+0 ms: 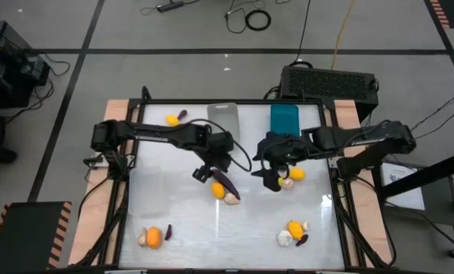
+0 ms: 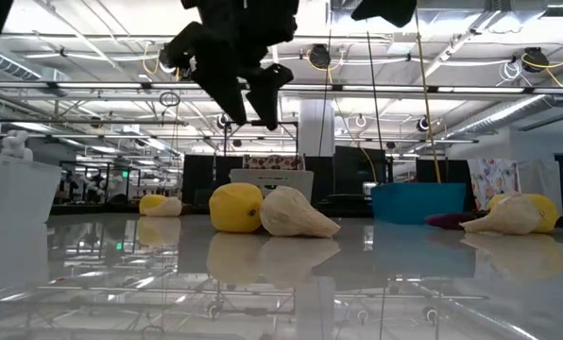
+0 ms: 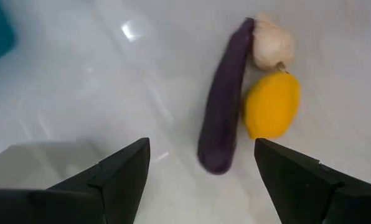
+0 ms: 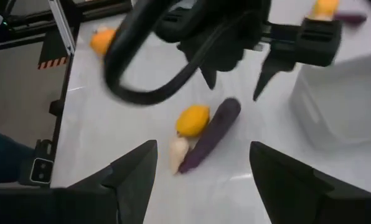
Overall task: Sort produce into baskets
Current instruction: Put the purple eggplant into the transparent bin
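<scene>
The left tool [image 3: 198,180] hangs open over the eggplant [image 3: 223,106] (lemon [image 3: 271,106] and garlic [image 3: 271,45] crowd one flank).

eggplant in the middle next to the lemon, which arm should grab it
Left, probably. The left gripper hangs right over the eggplant, fingers open astride it. The right gripper is also open but sits off to the side, nearer its own produce.

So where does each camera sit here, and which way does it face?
High: overhead, straight down on the table; both arms show.
Low: table-top height, level toward the room; the arms hang from above.
Left wrist: down past the open left pincer at the eggplant.
Right wrist: past the open right pincer toward the left arm.
Both wrist views share the eggplant, lemon and garlic.
</scene>
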Robot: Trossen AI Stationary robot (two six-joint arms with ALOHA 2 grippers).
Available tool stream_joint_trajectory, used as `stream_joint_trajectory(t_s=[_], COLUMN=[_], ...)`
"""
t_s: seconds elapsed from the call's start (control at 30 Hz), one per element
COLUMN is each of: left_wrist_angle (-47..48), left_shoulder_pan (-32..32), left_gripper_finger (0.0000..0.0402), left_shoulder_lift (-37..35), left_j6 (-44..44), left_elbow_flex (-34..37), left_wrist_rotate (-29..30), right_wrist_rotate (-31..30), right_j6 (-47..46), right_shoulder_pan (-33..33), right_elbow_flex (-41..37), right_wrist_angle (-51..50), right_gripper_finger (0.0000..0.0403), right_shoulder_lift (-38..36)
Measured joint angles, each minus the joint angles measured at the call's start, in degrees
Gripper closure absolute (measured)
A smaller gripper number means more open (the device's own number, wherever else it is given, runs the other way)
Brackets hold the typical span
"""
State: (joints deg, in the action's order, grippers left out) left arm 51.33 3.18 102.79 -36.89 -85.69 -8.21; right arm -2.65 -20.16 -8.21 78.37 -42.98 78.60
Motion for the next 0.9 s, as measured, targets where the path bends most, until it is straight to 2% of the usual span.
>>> stream_joint_trajectory(t_s=[0.17, 0.27, 0.37, 0.5, 0.57, 0.77, 0.9], left_wrist_angle=[0.0, -0.3, -1.3, -3.7, -4.8, -7.4, -10.2], left_shoulder_pan=[-0.2, -0.3, -0.3, -0.2, -0.1, -0.1, -0.1], left_gripper_finger=[0.0105, 0.0105, 0.0105, 0.0105, 0.0105, 0.0105, 0.0105], left_shoulder_lift=[2.2, 3.0, 3.0, 3.0, 3.0, 3.0, 3.0], left_j6=[0.0, 0.1, 0.0, 0.0, -0.6, -1.6, -1.6], left_elbow_flex=[0.0, 0.0, 0.3, 1.9, 3.0, 7.2, 9.6], left_wrist_rotate=[-2.1, -2.4, -2.6, -2.5, -2.4, -1.5, -0.8], right_wrist_rotate=[0.0, 0.0, 0.0, -0.3, -0.8, -5.0, -5.3], right_j6=[-4.4, -5.4, -5.9, -6.2, -5.9, -6.3, -6.3], right_shoulder_pan=[-1.5, -2.8, -4.2, -6.4, -7.3, -9.2, -9.3], right_elbow_flex=[0.0, 0.0, 0.0, 0.0, 0.0, 0.0, 0.0], right_wrist_angle=[-1.7, -3.9, -5.6, -6.6, -6.6, -6.6, -6.6], right_gripper_finger=[0.0155, 0.0178, 0.0237, 0.0356, 0.0389, 0.04, 0.0401], right_shoulder_lift=[0.7, 0.8, 0.7, 0.5, 0.5, 0.5, 0.5])
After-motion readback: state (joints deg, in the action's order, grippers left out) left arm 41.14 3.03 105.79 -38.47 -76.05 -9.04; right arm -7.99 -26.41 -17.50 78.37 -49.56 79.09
